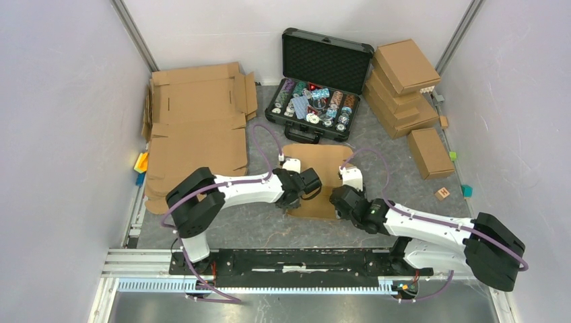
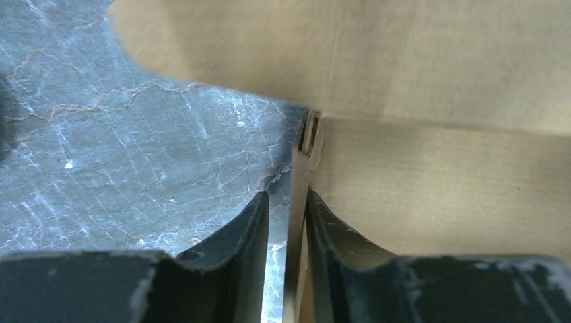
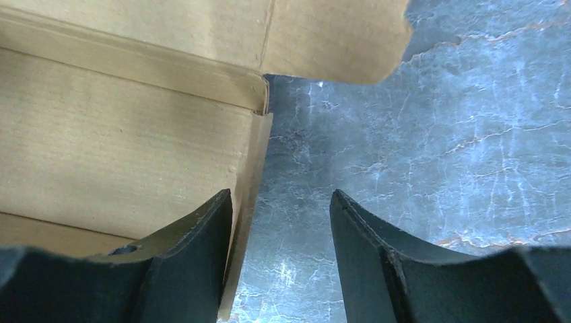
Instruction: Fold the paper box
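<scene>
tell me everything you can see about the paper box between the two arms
The paper box is plain brown corrugated cardboard, lying mostly flat on the grey table before the black case. Its side walls are creased upward, rounded flaps beyond them. The left tool straddles one raised wall; the right tool stands open with the other wall against one finger.
</scene>
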